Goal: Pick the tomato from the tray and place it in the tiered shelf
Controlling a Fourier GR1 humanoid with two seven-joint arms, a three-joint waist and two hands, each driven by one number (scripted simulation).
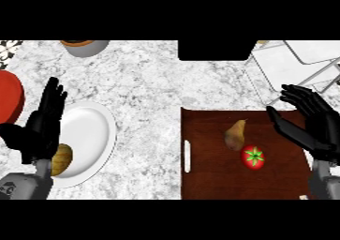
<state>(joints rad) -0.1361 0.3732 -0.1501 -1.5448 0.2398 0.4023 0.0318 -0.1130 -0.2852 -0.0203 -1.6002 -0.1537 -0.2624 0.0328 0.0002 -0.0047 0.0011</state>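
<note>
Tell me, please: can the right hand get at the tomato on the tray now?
Probably yes. The right hand is open above the tray's right side, and the tomato lies uncovered just lower left of it. The pear lies apart, not between them.

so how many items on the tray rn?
2: the tomato near the middle of the brown tray, and a pear just up-left of it. The right hand may hide more.

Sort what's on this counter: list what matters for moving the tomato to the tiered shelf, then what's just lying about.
For the job: tomato, brown tray, white tiered shelf, right hand.

Lying about: pear on the tray, white plate with a potato, red board, grey pot, resting left hand.
</note>
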